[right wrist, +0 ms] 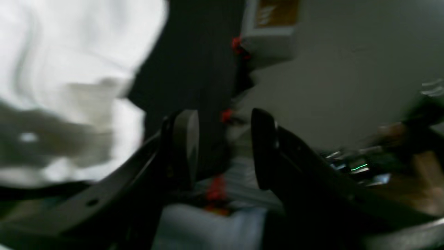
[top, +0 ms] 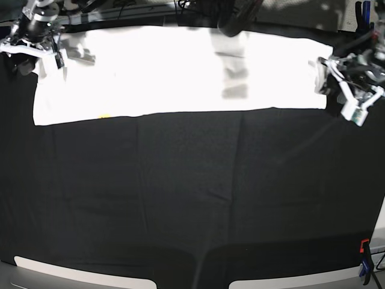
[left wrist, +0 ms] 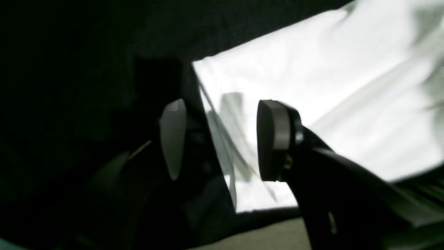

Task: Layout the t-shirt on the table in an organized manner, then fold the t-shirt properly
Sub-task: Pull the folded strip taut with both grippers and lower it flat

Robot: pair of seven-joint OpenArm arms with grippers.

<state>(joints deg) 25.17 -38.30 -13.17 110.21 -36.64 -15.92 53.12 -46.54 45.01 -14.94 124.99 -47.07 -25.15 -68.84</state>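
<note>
T-shirt [top: 180, 69] lies flat as a long white band across the far part of the table [top: 192, 198]. Its near edge runs almost straight from one side to the other. A small yellow mark shows at that edge toward the base view's left. The print itself is not visible.

Left gripper [top: 352, 90] stands at the shirt's end on the base view's right. Its jaws are part open. In the left wrist view the left gripper [left wrist: 222, 139] has the shirt's corner edge [left wrist: 312, 86] lying between the two pads, with clear gaps on both sides; nothing is pinched.

Right gripper [top: 39, 51] stands at the shirt's other end, at the far left corner of the base view. The right wrist view is blurred, but the right gripper [right wrist: 225, 149] shows its jaws apart with nothing between them. White cloth [right wrist: 69, 69] lies beside it.

Red clamps [right wrist: 227, 116] sit on the table edge beyond the right gripper.
</note>
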